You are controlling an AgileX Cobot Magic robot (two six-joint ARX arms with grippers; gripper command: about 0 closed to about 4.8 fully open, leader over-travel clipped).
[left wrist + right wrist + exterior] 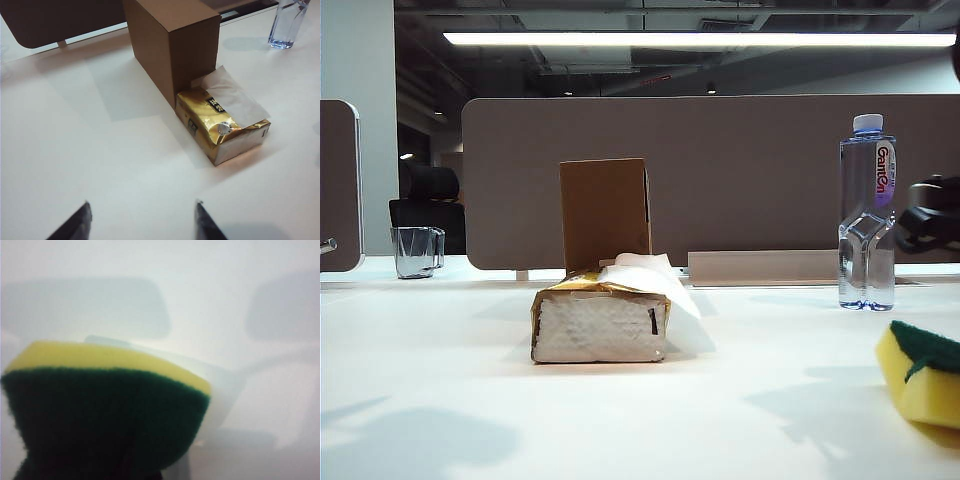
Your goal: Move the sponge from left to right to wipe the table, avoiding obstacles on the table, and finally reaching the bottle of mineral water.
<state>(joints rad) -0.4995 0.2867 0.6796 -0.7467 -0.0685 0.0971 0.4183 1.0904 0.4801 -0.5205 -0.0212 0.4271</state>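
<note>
The sponge (923,376) sits at the far right edge of the exterior view, tilted, its yellow foam low and its dark green layer on top, in front of and a little right of the bottle of mineral water (867,212), which stands upright on the white counter (470,400). In the right wrist view the sponge (107,410) fills the near field, green face toward the camera; the right gripper's own fingers cannot be made out there, though they are closed and the sponge hangs right at them, apparently pinched. The left gripper (140,220) hovers above bare counter with its fingers (75,225) spread and empty. Ahead of it lies the gold tissue pack (222,125), one white sheet sticking out, touching the upright brown cardboard box (172,47) behind it. A clear glass mug (416,251) stands far left.
</note>
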